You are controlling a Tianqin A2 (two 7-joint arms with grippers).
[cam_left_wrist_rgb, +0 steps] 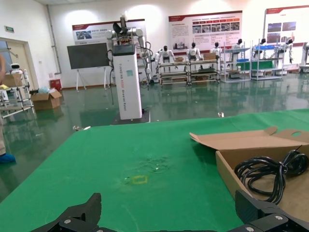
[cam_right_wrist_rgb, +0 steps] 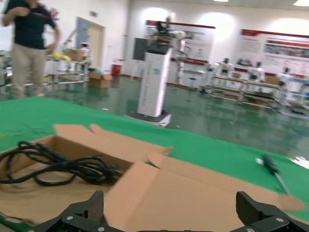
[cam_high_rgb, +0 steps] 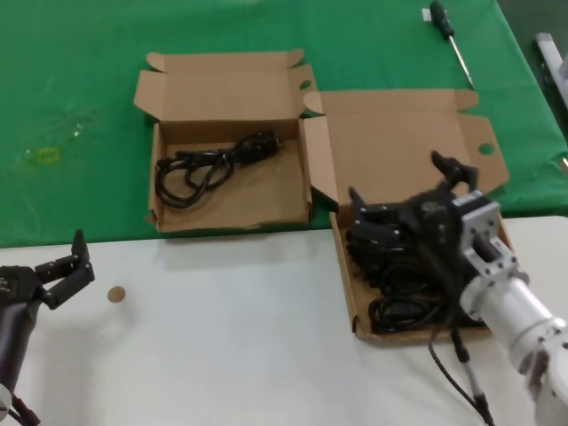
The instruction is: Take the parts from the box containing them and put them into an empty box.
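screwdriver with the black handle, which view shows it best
The head view: the screwdriver lies whole on the green cloth, fairly large. The right wrist view shows it whole too, about as large, but blurred. The left wrist view misses it.

The right gripper [cam_high_rgb: 404, 200] and its arm cover much of the larger cardboard box [cam_high_rgb: 404, 142], so the pile of black cables [cam_high_rgb: 404, 306] under them shows only in part; whether the fingers [cam_high_rgb: 453, 167] touch any cable cannot be told. In the right wrist view this box is cut off at 6 o'clock, and the screwdriver [cam_right_wrist_rgb: 272, 170] at 3 o'clock is blurred. The left gripper [cam_high_rgb: 67, 266] sits at 8 o'clock of the counter [cam_high_rgb: 222, 328], its arm cropped by the edge.
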